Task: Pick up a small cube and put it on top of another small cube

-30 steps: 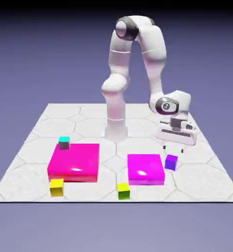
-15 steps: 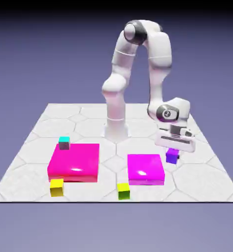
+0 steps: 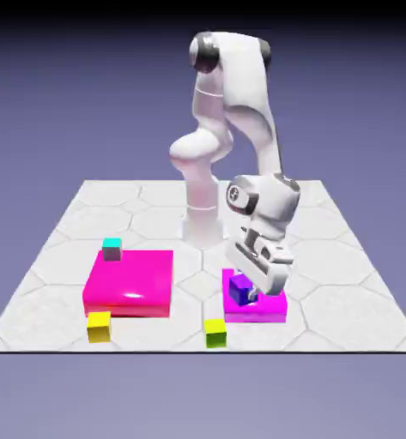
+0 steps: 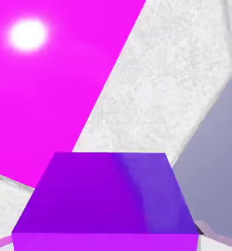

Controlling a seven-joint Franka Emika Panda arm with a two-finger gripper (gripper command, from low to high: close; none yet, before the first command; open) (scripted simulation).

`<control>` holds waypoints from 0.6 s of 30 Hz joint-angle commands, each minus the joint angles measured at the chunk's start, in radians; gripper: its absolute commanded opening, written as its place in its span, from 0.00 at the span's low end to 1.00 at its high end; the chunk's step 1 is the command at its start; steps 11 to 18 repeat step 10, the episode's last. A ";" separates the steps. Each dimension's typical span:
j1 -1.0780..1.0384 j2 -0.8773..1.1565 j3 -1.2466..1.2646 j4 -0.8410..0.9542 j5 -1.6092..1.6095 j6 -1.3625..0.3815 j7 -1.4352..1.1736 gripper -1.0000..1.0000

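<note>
**Purple cube held over the smaller magenta block**

The gripper [image 3: 243,288] is tilted and clamps the small purple cube [image 3: 239,290] just above the smaller flat magenta block [image 3: 256,305]. To the exterior view's left lies a larger magenta block [image 3: 130,282], with a teal-topped cube [image 3: 112,249] at its far corner and a yellow cube [image 3: 99,325] at its near corner. A yellow-green cube [image 3: 215,332] sits near the table's [image 3: 60,231] front edge.

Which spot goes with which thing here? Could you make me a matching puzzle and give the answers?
Things:
1. purple cube
2. teal-topped cube
3. yellow cube
4. yellow-green cube

Places:
A. on the larger magenta block's far left corner
B. in the gripper, over the smaller magenta block
C. near edge, middle
D. near edge, exterior view's left

Pairs: 1-B, 2-A, 3-D, 4-C
</note>
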 commanded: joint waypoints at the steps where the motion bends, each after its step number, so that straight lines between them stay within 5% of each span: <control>1: 0.000 0.000 0.000 0.000 0.000 0.001 0.000 0.00; 7: -0.117 0.193 0.092 0.016 0.082 0.177 -0.042 0.00; 8: -0.117 0.193 0.092 0.016 0.082 0.177 -0.042 1.00; 18: -0.095 0.156 0.074 0.013 0.067 0.144 -0.034 1.00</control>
